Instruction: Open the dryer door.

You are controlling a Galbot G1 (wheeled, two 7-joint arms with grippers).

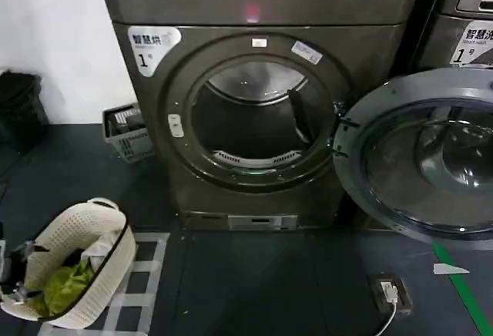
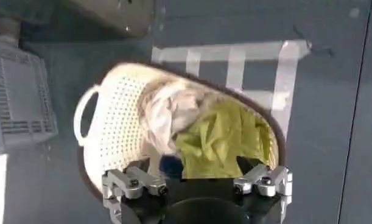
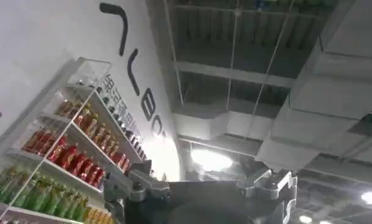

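The dryer door (image 1: 362,124) stands swung wide open to the right of the machine, its grey inner face and dark bowl glass turned toward me. The round drum opening (image 1: 254,116) is uncovered, with the steel drum visible inside. My left gripper (image 2: 196,165) hangs open above a white laundry basket (image 2: 122,115) holding yellow-green and white cloth, well off to the left of the dryer. My right gripper (image 3: 198,176) points up toward the ceiling, open with nothing between its fingers, away from the door.
The white basket (image 1: 77,259) sits on the floor at front left on taped squares. A grey crate (image 1: 127,132) leans beside the dryer. A second machine (image 1: 462,12) stands behind the open door. A floor socket with a cable (image 1: 389,294) lies at front right.
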